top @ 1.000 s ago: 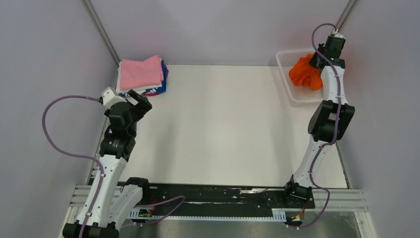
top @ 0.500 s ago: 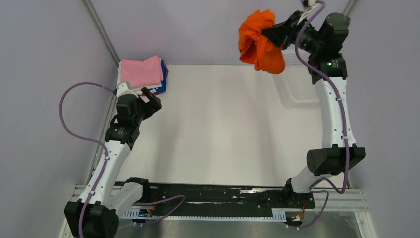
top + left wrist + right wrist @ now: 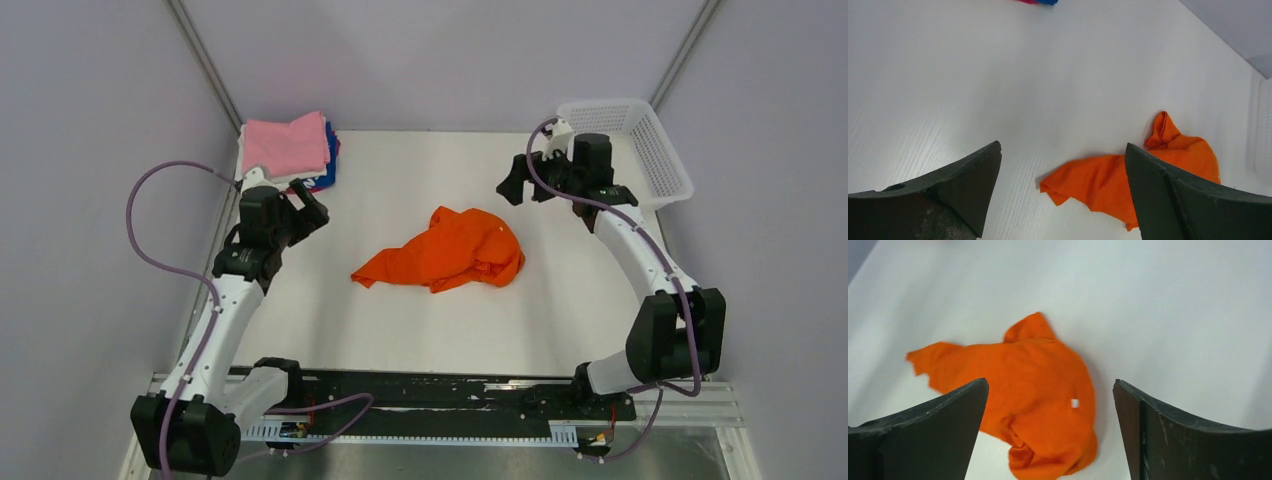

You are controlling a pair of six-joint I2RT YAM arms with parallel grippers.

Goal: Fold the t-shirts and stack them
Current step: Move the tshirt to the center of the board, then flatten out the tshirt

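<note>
At the far left corner of the table (image 3: 420,320), the top external view shows one folded stack (image 3: 290,150) whole. It is pink on top, with white, blue and red edges showing beneath, so four colours in all. The left wrist view catches only a sliver of that folded stack (image 3: 1037,1) at its upper edge, and the right wrist view just catches a pink blur of it.

Near the stack but not touching it, the left gripper (image 3: 308,207) hangs above the table. Its own camera shows the left gripper (image 3: 1063,192) with fingers spread wide and bare table and part of the orange t-shirt in the gap.

One orange t-shirt (image 3: 450,250) lies crumpled and unfolded mid-table, well apart from the stack. All three views have it. The left wrist view sees the orange t-shirt (image 3: 1128,175) from one side, partly behind a finger. The right wrist view shows the orange t-shirt (image 3: 1018,385) almost whole, along with a small white tag (image 3: 1075,403) on the cloth.

Right of the shirt and clear of it, the right gripper (image 3: 510,180) hovers. From its wrist camera the right gripper (image 3: 1050,425) is also spread wide and grips nothing.

One white mesh basket (image 3: 665,150) stands at the far right corner. The left wrist view shows only a pale strip of the basket (image 3: 1263,130).
</note>
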